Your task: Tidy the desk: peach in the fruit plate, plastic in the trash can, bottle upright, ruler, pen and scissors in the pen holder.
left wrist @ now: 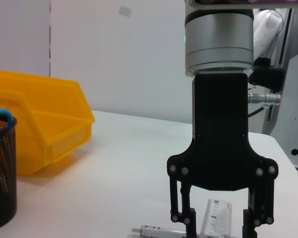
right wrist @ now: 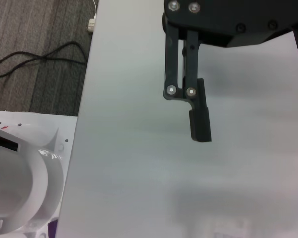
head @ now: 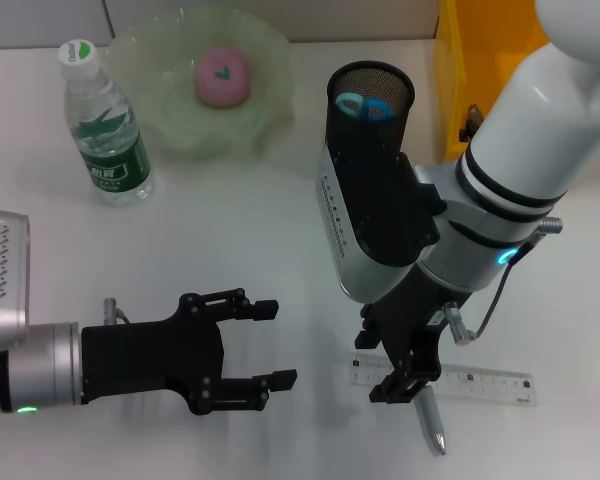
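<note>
My right gripper (head: pixel 405 385) points straight down, open, its fingertips just above the table beside the clear ruler (head: pixel 460 381) and over the upper end of the grey pen (head: pixel 433 425). The left wrist view shows this gripper (left wrist: pixel 221 223) astride the ruler (left wrist: pixel 216 215), with the pen (left wrist: pixel 156 230) lying at one finger. The black mesh pen holder (head: pixel 370 140) holds blue-handled scissors (head: pixel 365 106). A pink peach (head: pixel 221 78) lies in the green fruit plate (head: pixel 160 105). The bottle (head: pixel 105 125) stands upright. My left gripper (head: pixel 275 345) hovers open at the front left. Some plastic shows.
A yellow bin (head: pixel 480 70) stands behind the pen holder at the back right, also seen as the yellow bin (left wrist: pixel 44 124) in the left wrist view. The right wrist view shows the left gripper's finger (right wrist: pixel 198 116) above the white table (right wrist: pixel 129 148), whose edge drops to the floor.
</note>
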`<state>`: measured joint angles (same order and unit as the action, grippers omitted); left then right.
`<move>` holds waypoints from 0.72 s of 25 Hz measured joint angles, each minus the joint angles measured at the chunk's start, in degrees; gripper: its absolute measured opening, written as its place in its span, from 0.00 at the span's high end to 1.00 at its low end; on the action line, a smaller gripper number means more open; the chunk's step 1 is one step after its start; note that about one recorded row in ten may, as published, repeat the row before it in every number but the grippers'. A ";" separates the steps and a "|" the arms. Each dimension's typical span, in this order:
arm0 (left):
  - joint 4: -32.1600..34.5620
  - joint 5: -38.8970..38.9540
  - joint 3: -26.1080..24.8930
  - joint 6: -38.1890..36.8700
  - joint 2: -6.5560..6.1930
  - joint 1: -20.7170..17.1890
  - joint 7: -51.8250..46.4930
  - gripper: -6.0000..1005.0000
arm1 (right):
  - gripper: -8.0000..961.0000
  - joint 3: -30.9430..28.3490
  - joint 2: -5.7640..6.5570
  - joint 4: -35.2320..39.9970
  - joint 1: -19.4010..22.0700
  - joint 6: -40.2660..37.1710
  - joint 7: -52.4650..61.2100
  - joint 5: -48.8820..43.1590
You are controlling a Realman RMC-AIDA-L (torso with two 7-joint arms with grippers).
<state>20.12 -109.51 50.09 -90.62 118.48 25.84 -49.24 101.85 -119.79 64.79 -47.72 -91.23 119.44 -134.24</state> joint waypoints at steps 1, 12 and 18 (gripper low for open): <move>0.00 0.00 0.00 0.00 0.00 0.00 0.00 0.22 | 0.39 0.01 0.00 0.01 0.00 0.00 0.00 -0.07; -0.04 0.00 0.00 0.19 0.00 0.07 -0.19 0.22 | 0.39 1.55 0.00 0.42 0.08 0.53 0.00 -0.28; -0.09 0.00 0.00 0.19 0.00 0.10 -0.29 0.22 | 0.39 1.59 0.00 0.42 0.09 1.05 0.00 -0.32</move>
<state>20.04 -109.51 50.09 -90.43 118.48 25.94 -49.53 103.45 -119.79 65.21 -47.63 -90.18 119.45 -134.56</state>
